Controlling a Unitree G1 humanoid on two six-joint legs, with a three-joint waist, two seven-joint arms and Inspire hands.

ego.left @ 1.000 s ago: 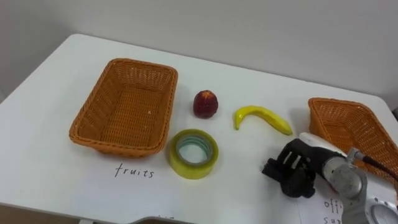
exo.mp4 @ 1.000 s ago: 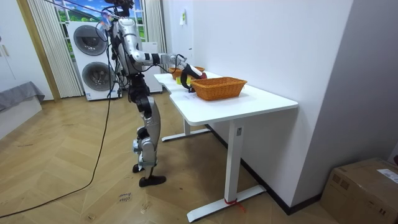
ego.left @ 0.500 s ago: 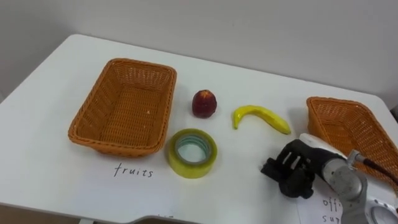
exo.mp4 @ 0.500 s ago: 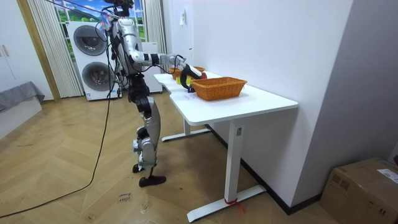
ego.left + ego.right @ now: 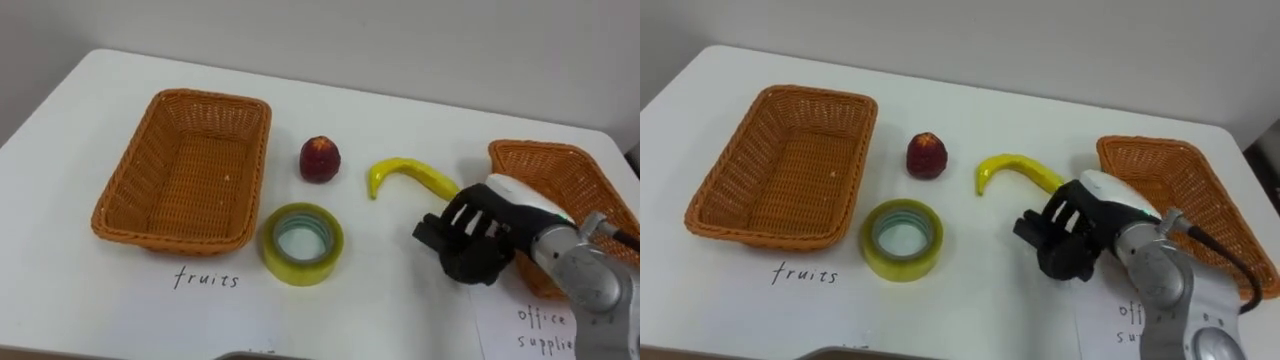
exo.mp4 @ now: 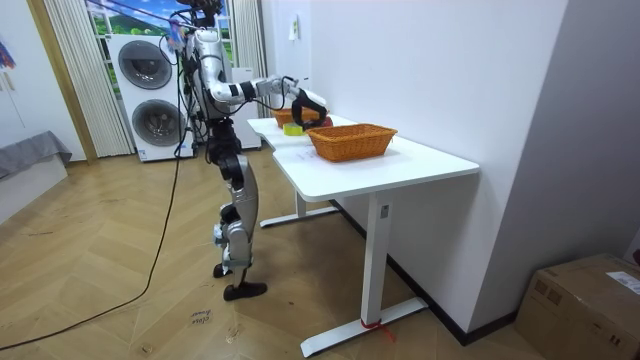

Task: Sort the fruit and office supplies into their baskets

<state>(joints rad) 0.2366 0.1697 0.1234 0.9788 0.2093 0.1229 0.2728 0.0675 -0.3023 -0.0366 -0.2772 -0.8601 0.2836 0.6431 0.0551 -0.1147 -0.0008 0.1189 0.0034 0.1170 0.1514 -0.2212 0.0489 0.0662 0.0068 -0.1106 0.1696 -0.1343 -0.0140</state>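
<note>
A red apple [image 5: 320, 159] and a yellow banana [image 5: 410, 175] lie on the white table [image 5: 90, 300] between two wicker baskets. The left basket [image 5: 118, 225] holds nothing. The right basket [image 5: 520, 153] is partly covered by my right arm. A yellow tape roll [image 5: 302, 243] lies flat in front of the apple. My right hand [image 5: 478, 232] hovers just right of and nearer than the banana, apart from it, mostly closed with fingers bent. In the room view that hand [image 6: 300, 101] is raised over the table beyond the nearer basket.
A handwritten label [image 5: 207, 279] sits before the left basket, and a labelled sheet of paper [image 5: 540, 330] lies before the right one. The table's front edge is close. The robot stands at the table's end, with washing machines [image 6: 150, 85] behind it.
My right hand has risen off the table and moved forward toward the banana. The eye view has shifted a little, and the things on the table have stayed put.
</note>
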